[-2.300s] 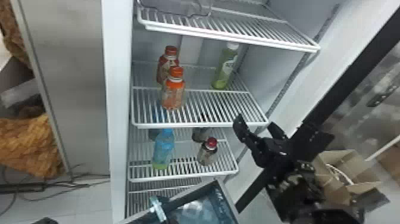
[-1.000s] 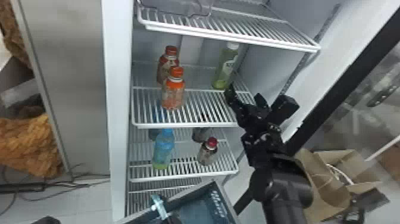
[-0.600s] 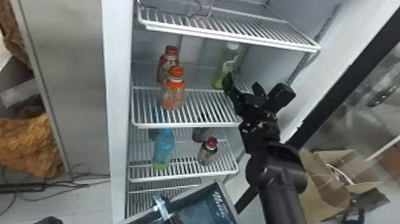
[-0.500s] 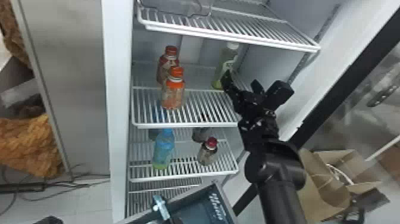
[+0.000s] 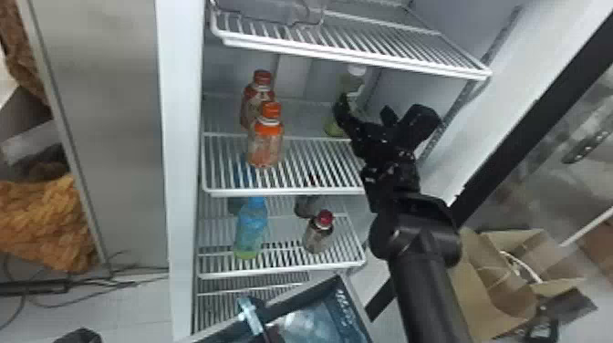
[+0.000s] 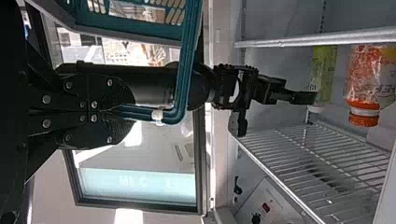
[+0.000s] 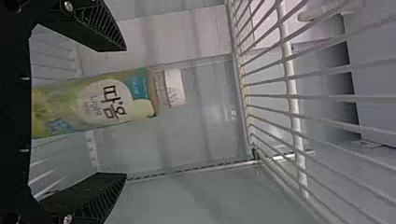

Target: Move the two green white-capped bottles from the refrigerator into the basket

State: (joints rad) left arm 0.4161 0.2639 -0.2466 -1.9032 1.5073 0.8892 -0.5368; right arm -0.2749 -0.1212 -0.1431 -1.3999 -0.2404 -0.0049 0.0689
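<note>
So the left gripper (image 6: 114,112) is clamped on the basket's teal handle (image 6: 180,86), with the basket (image 5: 296,298) hanging low in front of the fridge. Next along, 2 orangey-capped bottles (image 5: 264,148) stand on a wire shelf (image 5: 283,192) — then 1 green white-capped bottle (image 5: 351,84), upright on that same shelf. Furthest right is the right gripper (image 5: 365,106), fingers spread wide with that green one between them — gap on both sides.

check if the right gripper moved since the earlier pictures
Yes: in the head view, the right gripper has moved up and left toward the green white-capped bottle, away from the front right corner of that bottle's shelf.
</note>
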